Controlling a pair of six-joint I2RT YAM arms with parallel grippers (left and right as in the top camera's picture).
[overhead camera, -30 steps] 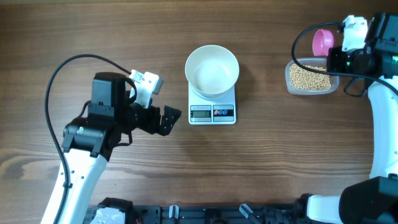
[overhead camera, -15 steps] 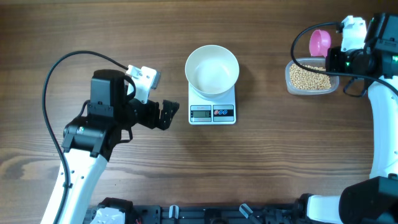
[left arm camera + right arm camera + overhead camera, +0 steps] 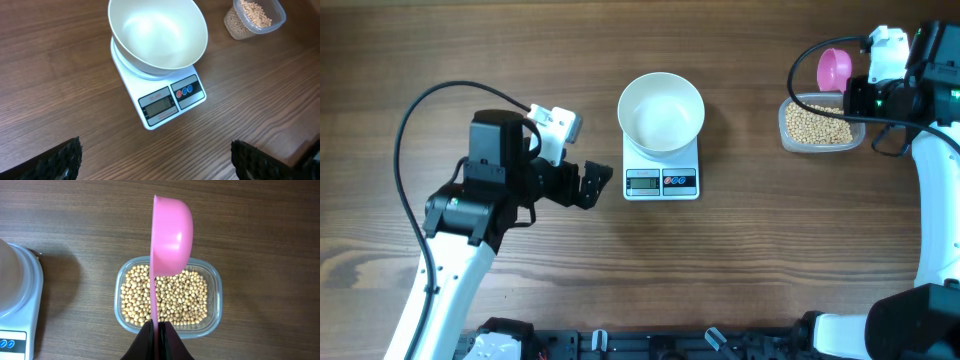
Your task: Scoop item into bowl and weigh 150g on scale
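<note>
The empty white bowl (image 3: 661, 111) (image 3: 157, 35) stands on the white scale (image 3: 661, 177) (image 3: 165, 102) at the table's middle. Beige beans (image 3: 817, 124) (image 3: 170, 297) fill a clear plastic tub (image 3: 786, 128) (image 3: 216, 305) at the right. My right gripper (image 3: 860, 85) (image 3: 158, 326) is shut on the handle of a pink scoop (image 3: 836, 67) (image 3: 170, 235), held on edge above the tub. My left gripper (image 3: 588, 186) (image 3: 156, 159) stands wide open just left of the scale, with bare wood between its fingertips (image 3: 65, 156).
Black cables loop from both arms over the table, one at the left (image 3: 430, 110) and one at the right (image 3: 805, 60). The arm bases (image 3: 620, 345) line the front edge.
The left arm has shifted slightly; its gripper sits at about the same height as half a second ago. The right gripper with the pink scoop holds still above the tub.
</note>
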